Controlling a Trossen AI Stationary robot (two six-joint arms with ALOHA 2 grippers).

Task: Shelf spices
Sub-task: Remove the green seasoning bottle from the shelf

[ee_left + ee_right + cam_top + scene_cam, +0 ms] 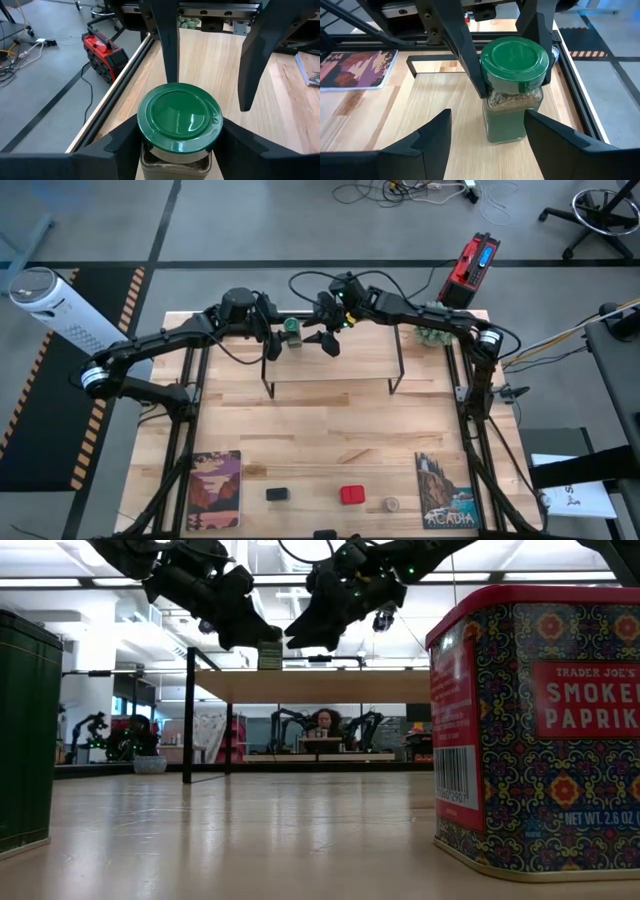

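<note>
Meanwhile, the green-capped glass bottle of dried herbs (291, 332) stands upright on the light wooden board of the low black-rod shelf (330, 370), at its far left end; the left gripper (172, 137) has its dark fingers hard against the bottle's neck just under the cap, apparently clamped on it. Facing it, the right gripper (487, 132) hangs just beside the bottle with its jaws apart, holding nothing. Down at the table's near edge wait the dark green square tin (277, 494), the red square tin (351, 495) and the tiny round beige jar (391, 504). One risk, as I judge it: the bottle sits near the board's end, so a sideways drag by the left fingers could tip it off; the two grippers, crowded together, could also knock each other.
</note>
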